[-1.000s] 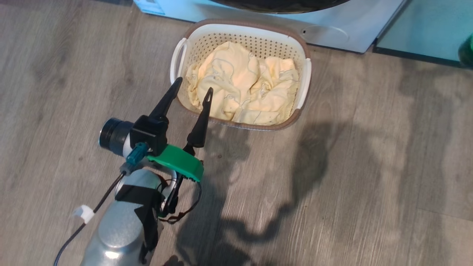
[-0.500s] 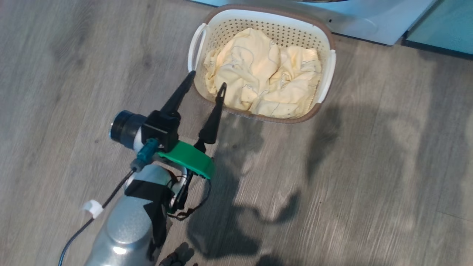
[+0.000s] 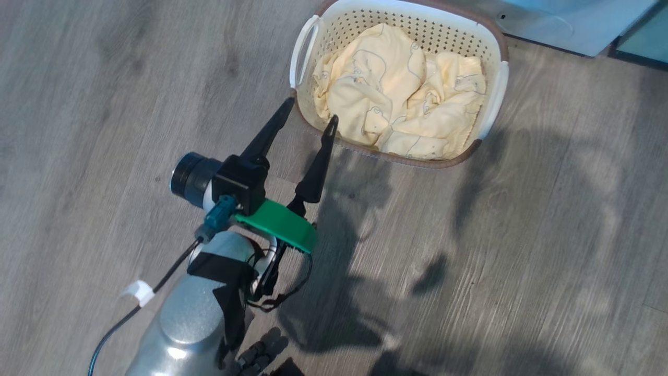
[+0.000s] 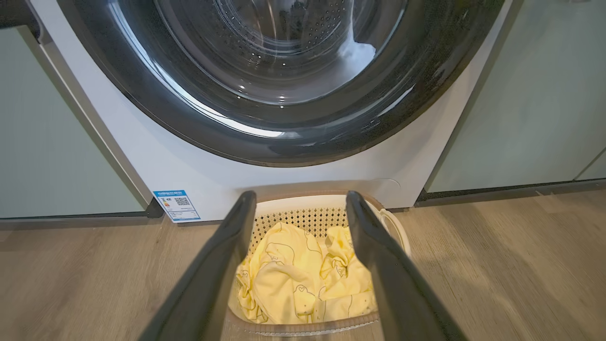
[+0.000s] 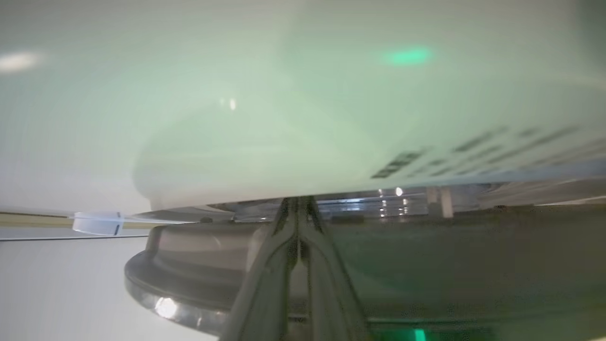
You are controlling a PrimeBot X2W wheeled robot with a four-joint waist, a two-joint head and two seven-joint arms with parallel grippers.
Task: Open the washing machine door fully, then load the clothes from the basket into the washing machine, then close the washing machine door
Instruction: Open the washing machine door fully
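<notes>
One basket (image 3: 449, 32), one washing machine (image 4: 156, 158), one blue sticker (image 4: 176, 205)

Grey wood-grain floor (image 3: 548, 250) spreads all round in the head view, soft shadows (image 3: 334, 313) pooling toward six o'clock. In the left wrist view pale green cabinets (image 4: 525, 94) stand at three and nine o'clock, over what looks like a dark plinth (image 4: 497, 193).
</notes>
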